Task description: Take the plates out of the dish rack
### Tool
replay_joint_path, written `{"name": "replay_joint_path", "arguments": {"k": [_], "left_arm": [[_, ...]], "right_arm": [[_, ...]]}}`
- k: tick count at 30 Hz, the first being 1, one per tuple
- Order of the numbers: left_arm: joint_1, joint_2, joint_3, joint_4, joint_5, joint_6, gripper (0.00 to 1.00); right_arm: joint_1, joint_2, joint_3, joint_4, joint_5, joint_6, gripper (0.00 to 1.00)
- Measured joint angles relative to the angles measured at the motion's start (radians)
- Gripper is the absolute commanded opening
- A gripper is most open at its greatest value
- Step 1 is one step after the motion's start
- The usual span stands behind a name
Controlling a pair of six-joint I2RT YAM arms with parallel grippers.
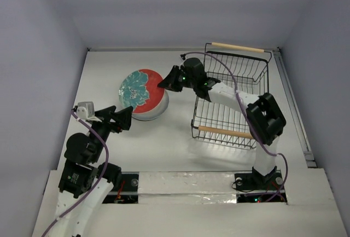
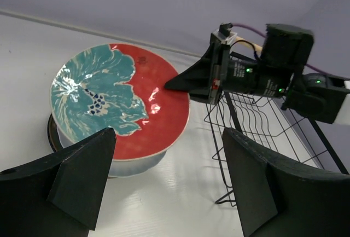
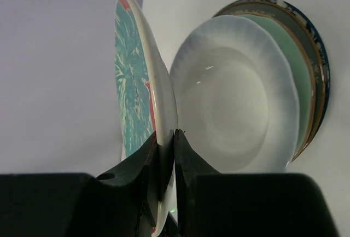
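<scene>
The red plate with the teal floral centre (image 1: 141,90) (image 2: 117,103) (image 3: 136,84) hangs tilted over a stack of plates (image 1: 157,111) left of the dish rack (image 1: 224,132). My right gripper (image 1: 167,82) (image 2: 172,84) (image 3: 167,138) is shut on its right rim. In the right wrist view the white plate (image 3: 235,105) lies on top of the stack, with the teal-green plate (image 3: 299,67) and the grey plate's rim (image 3: 321,56) under it. The black wire rack (image 2: 262,122) holds no plates. My left gripper (image 1: 127,117) (image 2: 169,136) is open and empty, near and left of the stack.
The rack's far wooden handle (image 1: 238,47) lies near the back wall. The right arm (image 1: 240,97) reaches across the rack's left side. A pale wall closes the table on the left, back and right.
</scene>
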Motion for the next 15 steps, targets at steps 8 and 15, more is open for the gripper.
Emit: {"name": "replay_joint_path", "arguments": {"k": [8,15], "left_arm": [[0.010,0.002,0.000,0.000,0.001,-0.002,0.76],[0.018,0.003,0.000,0.000,0.003,-0.002,0.76]], "right_arm": [[0.000,0.117,0.000,0.033,0.011,0.047,0.00],[0.000,0.124,-0.024,0.056,0.014,0.062,0.06]]}}
